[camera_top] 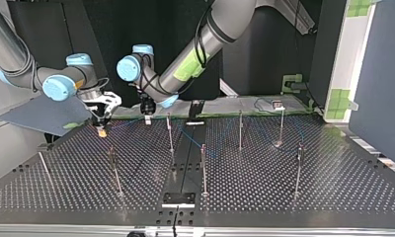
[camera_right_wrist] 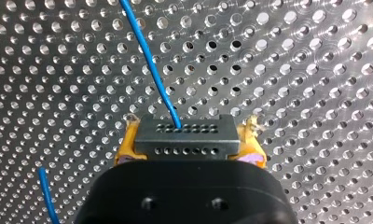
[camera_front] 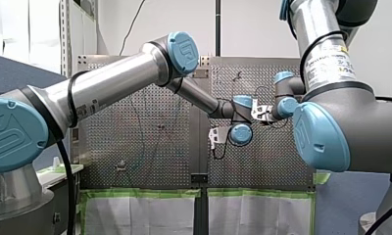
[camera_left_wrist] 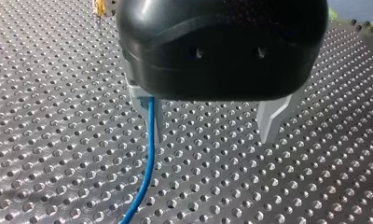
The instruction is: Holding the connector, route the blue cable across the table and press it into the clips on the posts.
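**Connector held, cable trailing.** Your right end effector is clamped on the connector, a small grey block with two rows of pin holes, squeezed between yellow pads. The blue cable leaves the connector's upper row as a single thin strand and runs off over the desk. A second short piece of blue shows beside the end effector's black body.

Your left end effector hangs close over the desk with its metal fingers spread wide. The cable drops alongside one finger and trails across the holes. You cannot tell whether it touches that finger.

In the top view both end effectors sit close together along the desk's edge nearest the arms' bases. The right one is toward the corner at that view's left, and the left one is just beside it, toward the middle of that edge. From there the cable shows only as faint blue lines slanting between the posts toward the desk's centre.

The desk is a dark metal plate drilled with an even grid of holes, split by a plain strip down its middle. The thin upright posts stand well apart on it, and their clips are too small to make out. Green tape marks the frame past the corner at the top view's right. Dark panels close the room behind the arms.

The half of the desk toward its opposite edge carries only posts, with broad lanes between them.
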You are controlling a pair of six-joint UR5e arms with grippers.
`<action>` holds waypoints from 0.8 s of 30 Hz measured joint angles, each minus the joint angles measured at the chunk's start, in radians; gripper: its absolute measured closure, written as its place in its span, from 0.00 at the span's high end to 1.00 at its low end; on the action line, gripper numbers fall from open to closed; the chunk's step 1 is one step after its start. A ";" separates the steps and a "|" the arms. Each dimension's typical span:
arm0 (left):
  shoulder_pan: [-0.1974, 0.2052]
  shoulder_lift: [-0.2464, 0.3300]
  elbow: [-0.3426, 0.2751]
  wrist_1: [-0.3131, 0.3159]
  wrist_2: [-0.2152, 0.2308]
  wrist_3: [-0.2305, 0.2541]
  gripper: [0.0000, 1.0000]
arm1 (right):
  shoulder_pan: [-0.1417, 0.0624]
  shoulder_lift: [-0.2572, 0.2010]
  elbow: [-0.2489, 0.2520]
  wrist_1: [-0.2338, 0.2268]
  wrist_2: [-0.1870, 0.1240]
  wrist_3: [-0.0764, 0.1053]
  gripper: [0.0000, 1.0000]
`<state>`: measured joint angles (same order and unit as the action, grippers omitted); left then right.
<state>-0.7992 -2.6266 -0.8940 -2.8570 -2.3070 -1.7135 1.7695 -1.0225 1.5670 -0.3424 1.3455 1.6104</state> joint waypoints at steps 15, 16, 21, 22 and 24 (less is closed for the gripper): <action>-0.008 0.000 0.000 0.025 0.002 0.014 0.00 | 0.000 -0.001 -0.001 0.000 0.000 0.000 0.00; -0.009 0.000 0.003 0.024 0.001 0.012 0.00 | 0.000 -0.001 -0.001 0.000 0.000 0.000 0.00; -0.013 0.003 0.037 0.007 -0.029 -0.004 0.00 | 0.003 -0.004 -0.007 0.000 0.000 0.001 0.00; -0.014 0.003 0.043 0.004 -0.037 -0.005 0.00 | 0.004 -0.004 -0.009 0.001 0.000 0.003 0.00; -0.019 0.005 0.056 -0.004 -0.053 -0.006 0.00 | 0.006 -0.007 -0.019 0.005 -0.004 0.011 0.00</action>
<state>-0.8178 -2.6218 -0.8382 -2.8607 -2.3597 -1.7198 1.7752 -1.0299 1.5485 -0.3372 1.3419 1.6212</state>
